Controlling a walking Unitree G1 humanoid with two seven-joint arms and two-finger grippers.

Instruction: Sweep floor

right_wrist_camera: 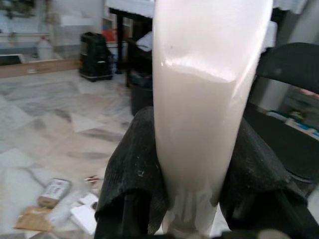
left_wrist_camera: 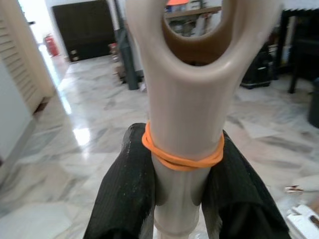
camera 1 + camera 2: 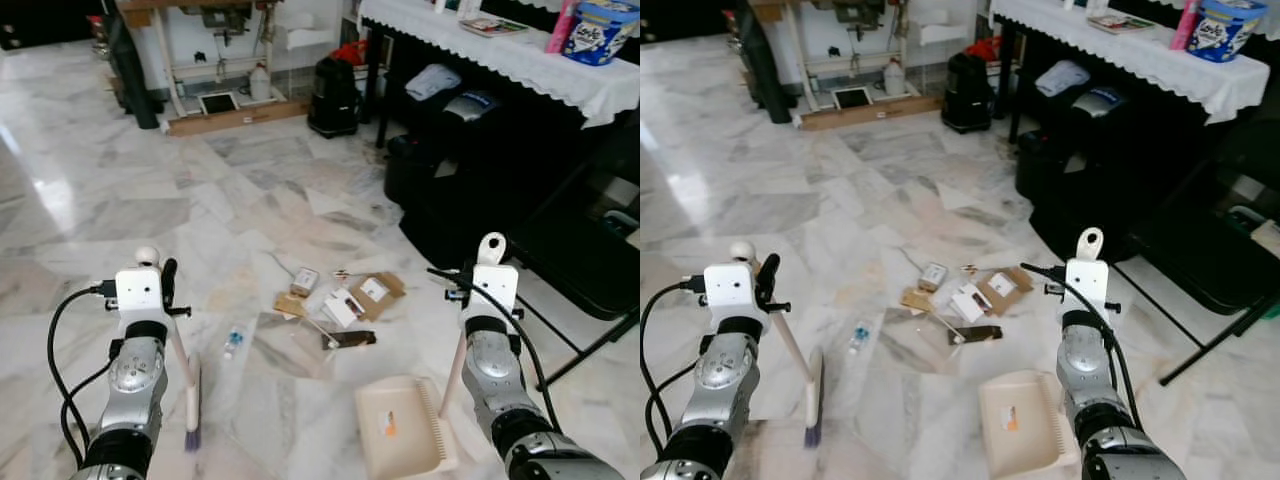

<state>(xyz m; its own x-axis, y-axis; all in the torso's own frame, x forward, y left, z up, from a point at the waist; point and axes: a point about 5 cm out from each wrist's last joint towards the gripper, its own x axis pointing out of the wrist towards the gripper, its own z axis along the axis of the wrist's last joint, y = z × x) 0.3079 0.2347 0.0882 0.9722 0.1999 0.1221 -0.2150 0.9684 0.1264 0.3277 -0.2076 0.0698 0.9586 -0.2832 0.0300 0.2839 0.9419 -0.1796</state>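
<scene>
Marble floor (image 3: 120,190) takes up most of the frame. At the upper right we see a desk (image 3: 520,55) with a white lace-edged cloth, dark bags beneath it. Near the bottom centre our cream dustpan (image 3: 400,428) lies flat on the tiles, its handle rising to our right hand (image 1: 192,199), which is clenched around it. At the lower left our left hand (image 2: 182,199) grips the brush handle, banded with an orange rubber band (image 2: 182,158); the broom head (image 3: 192,408) rests on the floor with purple-tipped bristles. Between them, just above centre-bottom, sits the litter: cardboard scraps (image 3: 375,292), a small box (image 3: 304,281), a dark wrapper (image 3: 350,340) and a little bottle (image 3: 233,340).
</scene>
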